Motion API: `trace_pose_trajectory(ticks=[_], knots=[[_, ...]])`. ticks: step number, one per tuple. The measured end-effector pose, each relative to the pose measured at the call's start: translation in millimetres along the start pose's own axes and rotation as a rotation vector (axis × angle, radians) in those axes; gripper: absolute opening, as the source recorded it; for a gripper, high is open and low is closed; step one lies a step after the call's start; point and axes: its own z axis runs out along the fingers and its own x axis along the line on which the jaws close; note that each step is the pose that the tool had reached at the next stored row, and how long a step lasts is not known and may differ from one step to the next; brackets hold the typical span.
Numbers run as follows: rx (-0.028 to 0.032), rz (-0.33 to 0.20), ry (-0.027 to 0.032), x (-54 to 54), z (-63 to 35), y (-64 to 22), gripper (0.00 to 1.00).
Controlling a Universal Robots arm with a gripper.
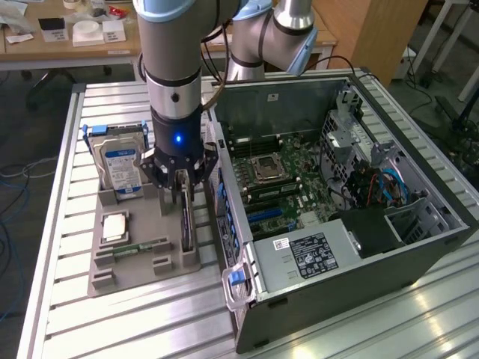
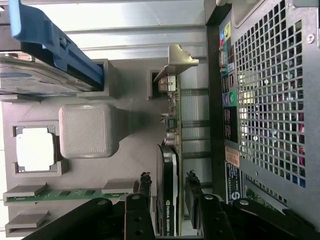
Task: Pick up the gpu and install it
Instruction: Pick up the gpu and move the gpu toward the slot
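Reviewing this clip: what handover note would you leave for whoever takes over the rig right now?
State of the tool: open, one finger on each side of the gpu, not clamped on it.
Where things are: the gpu stands on edge in its slot in the grey holder, beside the open computer case.
Done: the tool is lined up around the card.
Left: the gpu is not yet picked up or installed in the case.

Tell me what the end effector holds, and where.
Nothing yet: the end effector straddles the upper edge of the thin black expansion card standing in the grey tray, gaps either side.
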Motion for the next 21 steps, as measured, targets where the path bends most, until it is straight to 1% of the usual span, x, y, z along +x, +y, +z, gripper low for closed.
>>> trace_pose_trajectory(ticks=[7, 14, 16, 21], knots=[[0.0000, 0.000, 0.0002, 0.2, 11.5, 1.6, 0.42], [-0.0012, 0.000, 0.0005, -1.5, 13.8, 1.7, 0.42], [-0.0025, 0.000, 0.0004, -2.3, 14.7, 1.7, 0.42], [-0.0036, 0.000, 0.0006, -2.5, 21.5, 1.8, 0.42]])
